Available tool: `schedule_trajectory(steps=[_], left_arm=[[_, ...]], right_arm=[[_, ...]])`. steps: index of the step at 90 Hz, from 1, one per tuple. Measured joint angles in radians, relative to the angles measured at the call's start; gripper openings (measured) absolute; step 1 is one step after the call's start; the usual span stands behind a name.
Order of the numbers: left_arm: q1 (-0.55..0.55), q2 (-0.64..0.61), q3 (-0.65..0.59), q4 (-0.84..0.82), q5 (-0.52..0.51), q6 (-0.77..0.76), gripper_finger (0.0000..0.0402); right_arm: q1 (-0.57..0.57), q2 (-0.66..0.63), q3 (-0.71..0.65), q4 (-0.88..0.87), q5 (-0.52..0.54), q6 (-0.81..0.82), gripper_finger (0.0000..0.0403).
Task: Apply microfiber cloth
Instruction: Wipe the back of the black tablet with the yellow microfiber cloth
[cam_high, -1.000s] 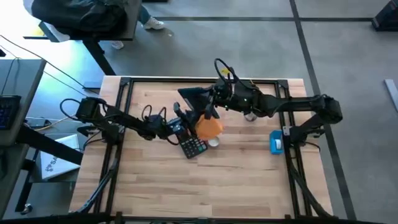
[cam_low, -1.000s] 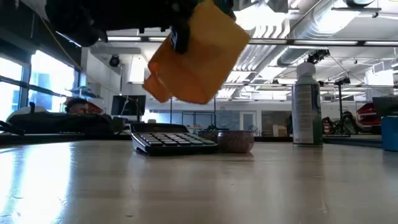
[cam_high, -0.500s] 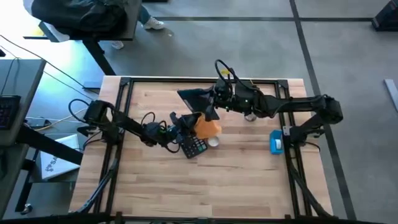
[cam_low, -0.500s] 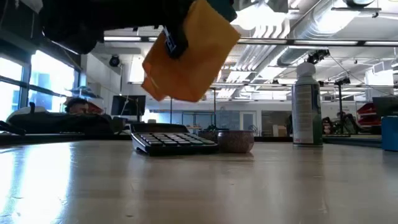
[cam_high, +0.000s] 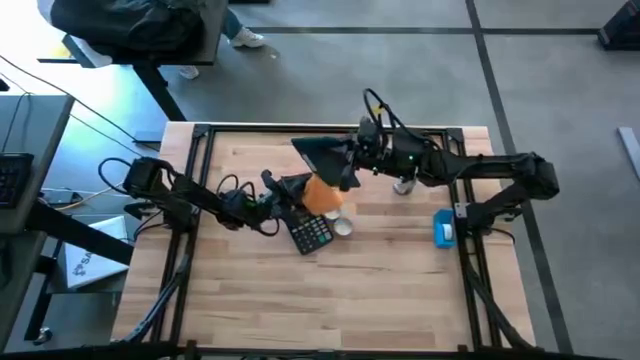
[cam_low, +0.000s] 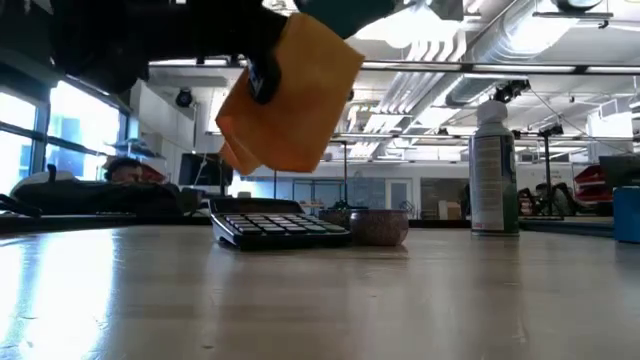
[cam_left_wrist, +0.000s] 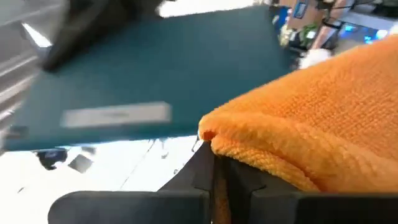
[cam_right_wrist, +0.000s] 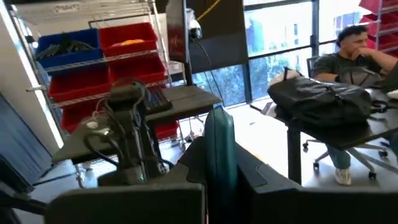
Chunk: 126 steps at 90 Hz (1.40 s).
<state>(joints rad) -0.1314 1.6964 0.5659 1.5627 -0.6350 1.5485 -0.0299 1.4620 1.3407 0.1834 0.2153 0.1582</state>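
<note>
The orange microfiber cloth (cam_high: 322, 193) hangs in the air above the black calculator (cam_high: 312, 233), with my left gripper (cam_high: 291, 190) shut on it. In the low view the cloth (cam_low: 290, 95) hangs well above the calculator (cam_low: 280, 222). Just beyond it, toward the far edge, a dark teal flat panel (cam_high: 320, 151) is held up by my right gripper (cam_high: 349, 165), which is shut on it. In the left wrist view the cloth (cam_left_wrist: 311, 118) lies right against the panel (cam_left_wrist: 161, 81). My left gripper pinches a bunched, folded edge of the cloth (cam_left_wrist: 245, 152) between its two fingers, coming from the table's left. The cloth is lifted clear of the table and droops slack beyond the fingers. My right gripper pinches the panel's edge (cam_right_wrist: 219, 146) between its two fingers, coming from the table's right. The panel is clear of the table and stands edge-on in the hold.
A small round bowl (cam_high: 343, 227) sits beside the calculator. A spray can (cam_high: 403, 185) stands upright under the right arm, and a blue object (cam_high: 443, 228) lies near the right edge. The near half of the wooden table (cam_high: 330, 300) is bare.
My left gripper has carried the cloth up and a little toward the table's far-left, closer to the teal panel. My right gripper has shifted the panel slightly toward the right edge. Both stay shut.
</note>
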Motion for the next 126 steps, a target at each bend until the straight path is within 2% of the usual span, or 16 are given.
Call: schedule_trajectory(steps=[23,50,73,93,106,115,126], left_arm=[[-0.02,0.053,0.046,0.005,0.01,0.002,0.0],[-0.088,0.053,0.111,0.007,0.029,0.136,0.0],[-0.017,0.053,0.223,0.007,0.1,0.371,0.0],[0.031,0.052,0.29,0.007,0.141,0.491,0.0],[0.033,0.052,0.295,-0.008,0.252,0.492,0.0],[0.029,0.052,0.298,-0.064,0.319,0.443,0.0],[0.023,0.052,0.3,-0.175,0.353,0.348,0.0]], right_arm=[[-0.001,0.004,0.001,-0.011,0.01,0.002,0.0],[-0.003,0.009,0.0,-0.043,0.047,0.0,0.0],[0.009,0.055,0.0,-0.031,0.052,0.026,0.0],[0.016,0.064,0.0,-0.004,0.096,0.016,0.0],[0.017,0.064,0.0,0.008,0.09,0.016,0.0],[0.016,0.064,0.0,0.017,0.089,0.021,0.0],[0.018,0.068,0.0,0.019,0.073,0.03,0.0]])
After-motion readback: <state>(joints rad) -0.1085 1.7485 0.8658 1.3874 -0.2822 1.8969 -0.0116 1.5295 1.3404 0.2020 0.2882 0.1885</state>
